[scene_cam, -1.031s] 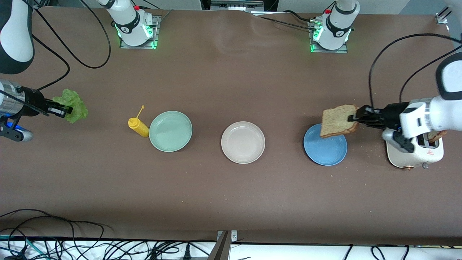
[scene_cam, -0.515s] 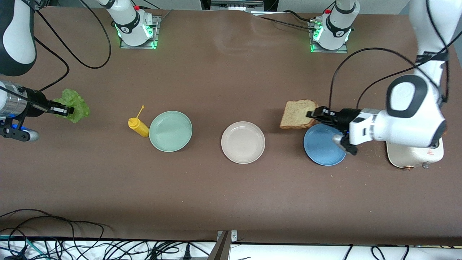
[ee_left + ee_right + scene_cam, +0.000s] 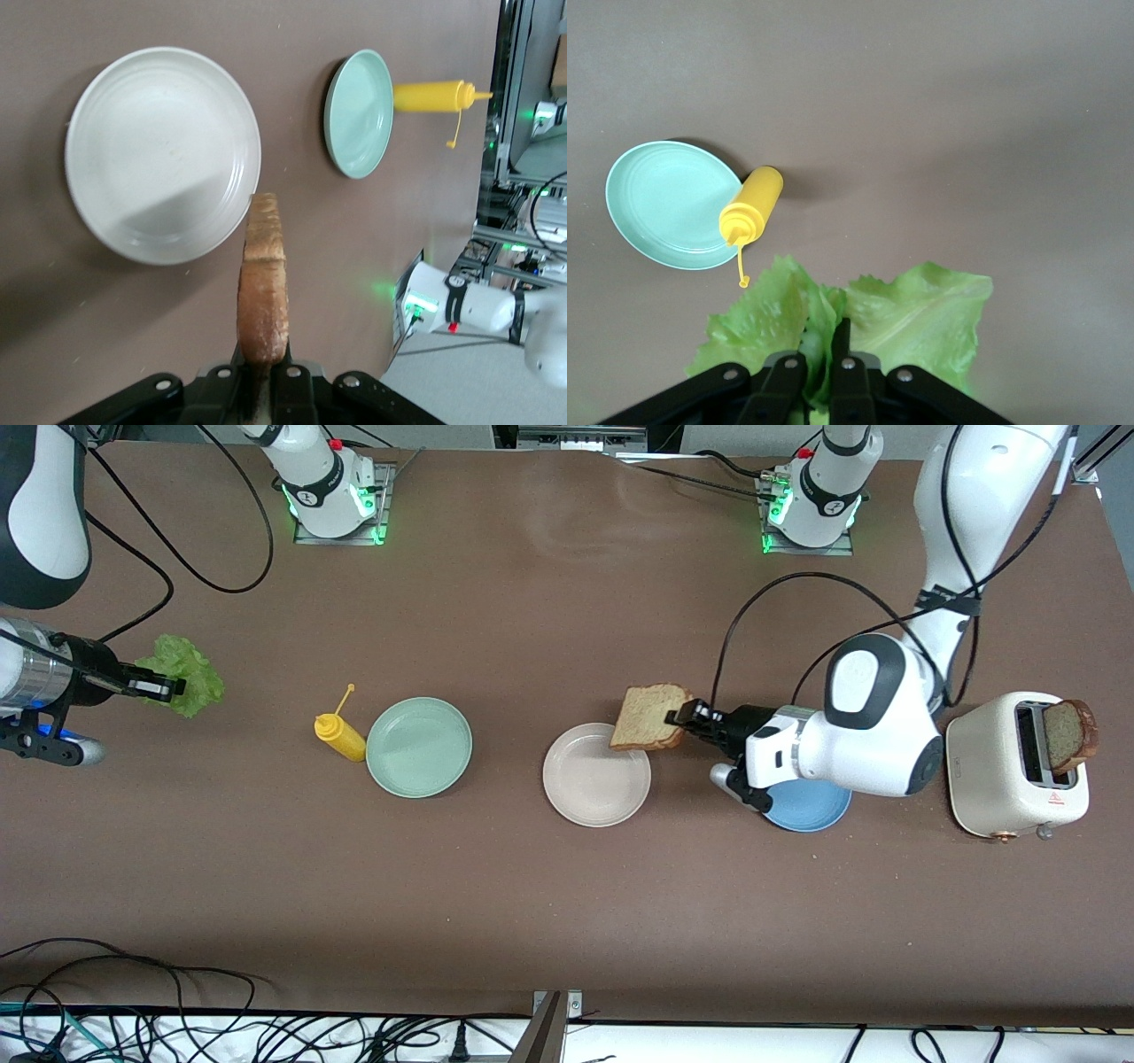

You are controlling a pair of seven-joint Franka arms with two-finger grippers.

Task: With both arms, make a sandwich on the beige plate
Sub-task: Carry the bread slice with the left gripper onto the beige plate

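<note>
My left gripper (image 3: 684,716) is shut on a tan bread slice (image 3: 649,716) with brown crust, carried above the table over the rim of the beige plate (image 3: 592,793) on the left arm's side. The left wrist view shows the bread slice (image 3: 263,292) edge-on between the black fingers, with the beige plate (image 3: 133,177) below. Near the right arm's end of the table, my right gripper (image 3: 168,686) is shut on a ruffled green lettuce leaf (image 3: 188,666), held in the air. The right wrist view has the lettuce leaf (image 3: 921,319) spreading past the fingertips.
A mint-green plate (image 3: 418,746) and a yellow squeeze bottle (image 3: 340,735) lie between the lettuce and the beige plate. A blue plate (image 3: 811,810) sits partly under the left arm. A white toaster (image 3: 1010,779) holds another bread slice (image 3: 1068,735) at the left arm's end.
The left arm has carried the bread slice from over the blue plate to the beige plate's rim, uncovering the toaster. The right gripper with the lettuce has barely shifted.
</note>
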